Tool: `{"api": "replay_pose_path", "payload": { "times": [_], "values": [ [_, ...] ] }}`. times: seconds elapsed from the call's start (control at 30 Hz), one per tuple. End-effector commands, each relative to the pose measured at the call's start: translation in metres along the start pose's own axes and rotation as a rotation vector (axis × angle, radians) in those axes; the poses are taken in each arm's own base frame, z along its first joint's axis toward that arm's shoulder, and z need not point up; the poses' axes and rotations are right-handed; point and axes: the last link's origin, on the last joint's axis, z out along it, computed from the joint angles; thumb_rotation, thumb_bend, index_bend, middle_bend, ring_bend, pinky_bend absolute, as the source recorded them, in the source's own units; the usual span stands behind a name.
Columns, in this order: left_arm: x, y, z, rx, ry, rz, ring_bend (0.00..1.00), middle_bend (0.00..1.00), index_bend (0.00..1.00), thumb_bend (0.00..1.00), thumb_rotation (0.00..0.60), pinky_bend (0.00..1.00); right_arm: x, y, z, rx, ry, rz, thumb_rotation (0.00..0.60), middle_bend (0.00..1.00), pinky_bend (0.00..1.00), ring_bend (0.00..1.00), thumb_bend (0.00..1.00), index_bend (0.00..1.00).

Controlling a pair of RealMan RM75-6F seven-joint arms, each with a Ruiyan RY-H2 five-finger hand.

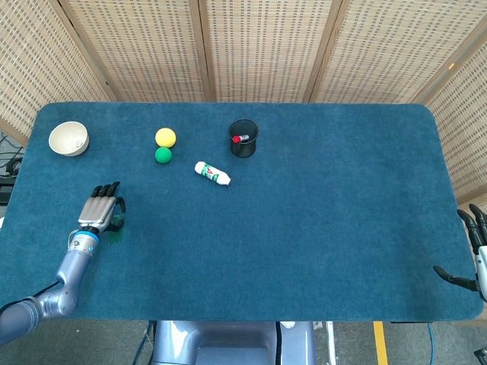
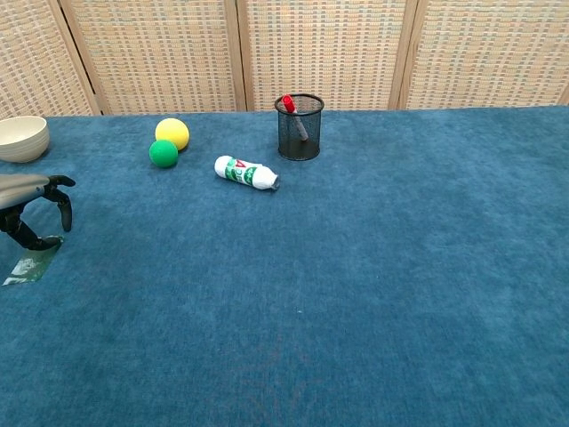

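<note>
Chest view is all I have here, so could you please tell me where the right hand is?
Observer: The right hand hangs just off the right edge of the table, near the front corner, with its fingers apart and nothing in it.
Operator: Thank you. Is there anything in the bowl?
Observer: From above, the bowl looks empty.
Operator: And how does the left hand lie?
Observer: The left hand is back-up over the greenish clear scrap, with its fingers pointing toward the far side.
</note>
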Motion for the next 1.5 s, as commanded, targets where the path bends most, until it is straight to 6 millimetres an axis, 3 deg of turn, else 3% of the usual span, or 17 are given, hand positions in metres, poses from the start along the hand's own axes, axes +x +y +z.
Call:
{"api": "replay_pose_path", "payload": {
  "times": [0.03,0.43,0.8,1.07,1.33,1.5],
  "values": [
    [-0.001,0.000,0.001,0.003,0.000,0.002,0.00,0.00,0.50,0.39,0.600,0.00,0.000,0.000,0.000,0.000,0.000,0.000,0.600,0.00,0.00,0.00,0.06,0.05],
    [-0.003,0.000,0.003,0.018,-0.003,0.010,0.00,0.00,0.56,0.42,0.600,0.00,0.000,0.000,0.000,-0.001,-0.002,0.003,0.600,0.00,0.00,0.00,0.05,0.05],
    [-0.001,-0.001,0.003,0.018,-0.002,0.024,0.00,0.00,0.60,0.60,0.600,0.00,0.000,0.001,0.000,-0.001,-0.001,0.004,0.600,0.00,0.00,0.00,0.05,0.05],
    [0.002,-0.004,-0.002,0.010,0.004,0.018,0.00,0.00,0.62,0.59,0.600,0.00,0.000,0.001,0.000,-0.001,-0.002,0.005,0.600,0.00,0.00,0.00,0.05,0.05],
    [0.006,-0.010,-0.029,-0.064,0.016,0.039,0.00,0.00,0.64,0.59,0.600,0.00,0.001,0.001,0.000,0.000,0.000,0.009,0.600,0.00,0.00,0.00,0.05,0.05],
    [0.005,-0.017,-0.062,-0.137,-0.003,0.057,0.00,0.00,0.64,0.59,0.600,0.00,0.002,0.001,0.000,-0.001,0.001,0.012,0.600,0.00,0.00,0.00,0.05,0.05]
  ]
}}
